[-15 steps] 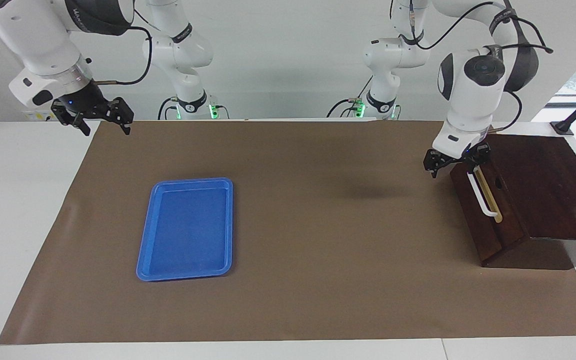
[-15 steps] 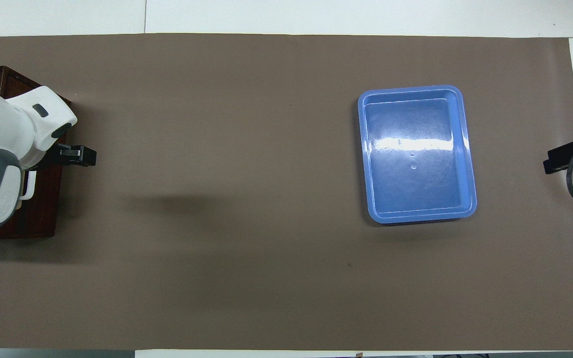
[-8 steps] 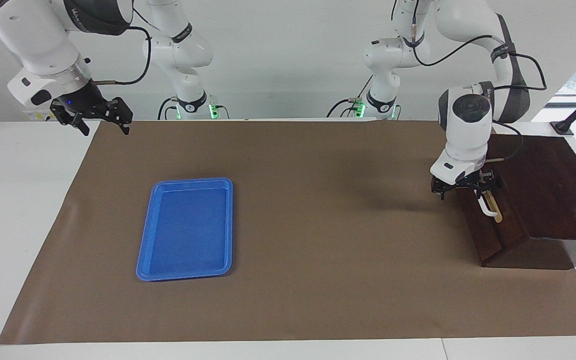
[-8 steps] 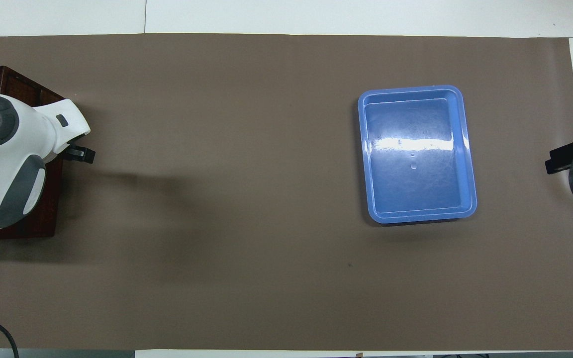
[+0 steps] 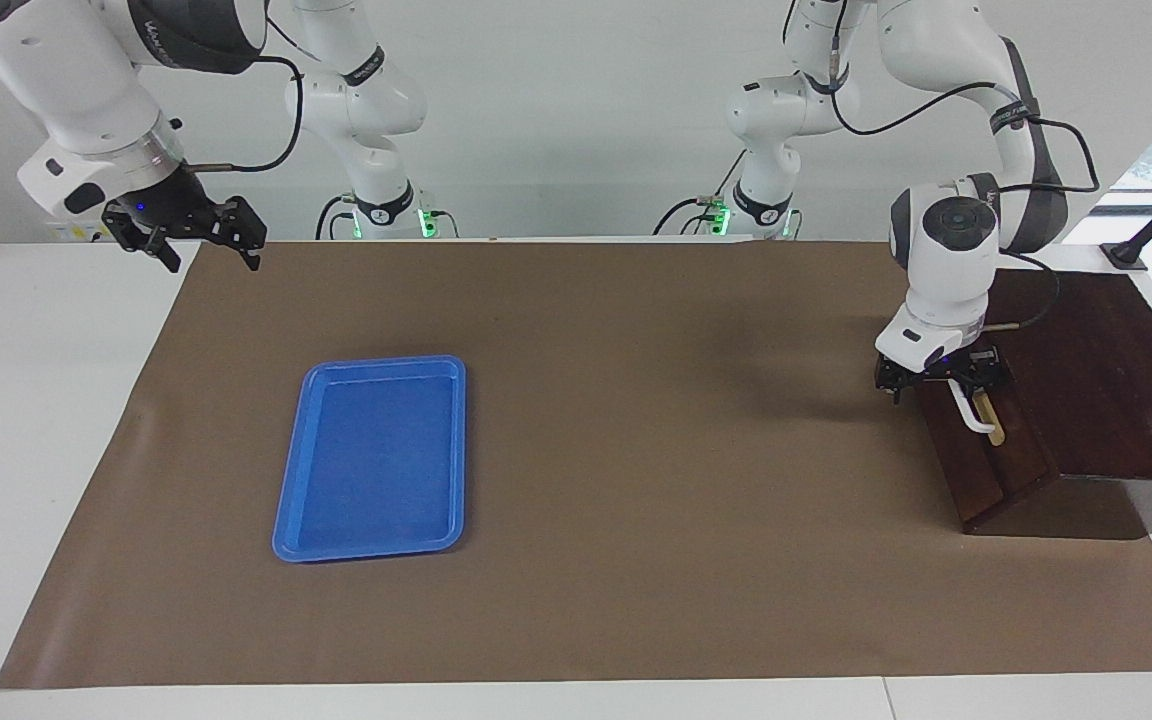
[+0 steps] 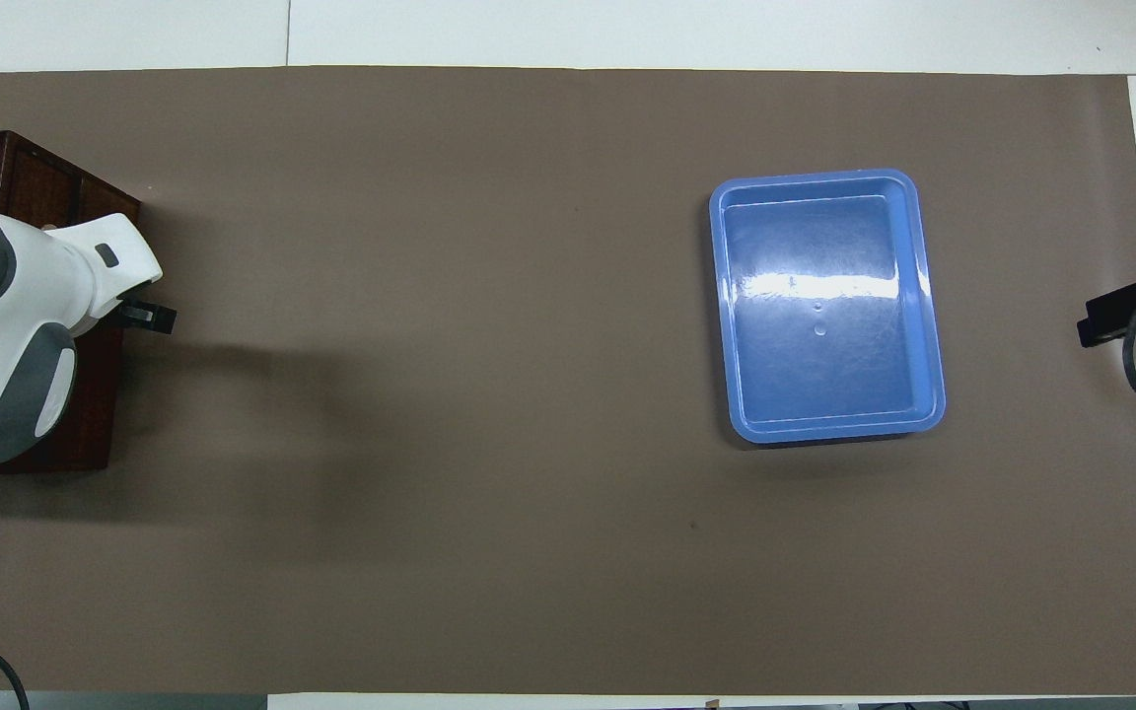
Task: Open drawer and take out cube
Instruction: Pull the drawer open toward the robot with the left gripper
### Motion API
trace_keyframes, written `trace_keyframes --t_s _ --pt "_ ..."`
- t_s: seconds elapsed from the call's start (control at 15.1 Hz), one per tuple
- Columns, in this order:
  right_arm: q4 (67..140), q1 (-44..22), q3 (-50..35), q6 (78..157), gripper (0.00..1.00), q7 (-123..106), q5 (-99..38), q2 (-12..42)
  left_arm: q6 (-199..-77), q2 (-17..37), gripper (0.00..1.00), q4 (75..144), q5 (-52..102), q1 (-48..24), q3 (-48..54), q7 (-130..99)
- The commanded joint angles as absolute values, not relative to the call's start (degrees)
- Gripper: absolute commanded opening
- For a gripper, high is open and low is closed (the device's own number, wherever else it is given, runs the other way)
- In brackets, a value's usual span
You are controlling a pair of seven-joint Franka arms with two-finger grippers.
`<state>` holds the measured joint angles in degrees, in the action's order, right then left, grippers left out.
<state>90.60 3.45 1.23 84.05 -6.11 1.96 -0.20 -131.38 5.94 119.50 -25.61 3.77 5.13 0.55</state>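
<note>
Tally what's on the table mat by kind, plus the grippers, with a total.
Wooden box with drawer: 1, shut, white bar handle
Blue tray: 1, nothing in it
Grippers: 2, left gripper at the handle, right gripper waits over the mat's edge with jaws open
Cubes in view: 0
Total: 4

Colours on the table, by item

Drawer [image 5: 986, 455], right of the frame: dark brown wooden front, white bar handle [image 5: 972, 418] on a tan strip; box top [image 5: 1096, 370] a darker red-brown. Tray [image 5: 373, 457], left of centre: solid bright blue, glossy with a white glare band in the overhead view. Mat [image 5: 636, 450]: plain brown, no pattern. Table [image 5: 36, 400]: white. Arms: white shells with dark grey panels; left gripper [image 5: 941, 378] and right gripper [image 5: 186, 235] black.
</note>
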Motion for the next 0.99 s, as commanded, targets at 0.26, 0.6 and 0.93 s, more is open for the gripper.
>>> trace_keyframes --t_s 0.26,0.6,0.93 --pt "92.02 4.22 1.05 83.85 1.00 -5.80 1.49 -1.58 -134.03 6.24 1.00 121.46 -25.49 -4.46 5.80 -13.87" --pt "92.02 4.04 1.05 83.85 1.00 -5.71 1.49 -1.58 -132.72 6.15 1.00 121.11 -19.16 -8.44 5.80 -17.84" --pt "92.02 3.95 1.05 84.20 1.00 -5.54 1.49 -1.58 -132.37 6.33 1.00 120.41 -16.18 -10.37 5.89 -19.33"
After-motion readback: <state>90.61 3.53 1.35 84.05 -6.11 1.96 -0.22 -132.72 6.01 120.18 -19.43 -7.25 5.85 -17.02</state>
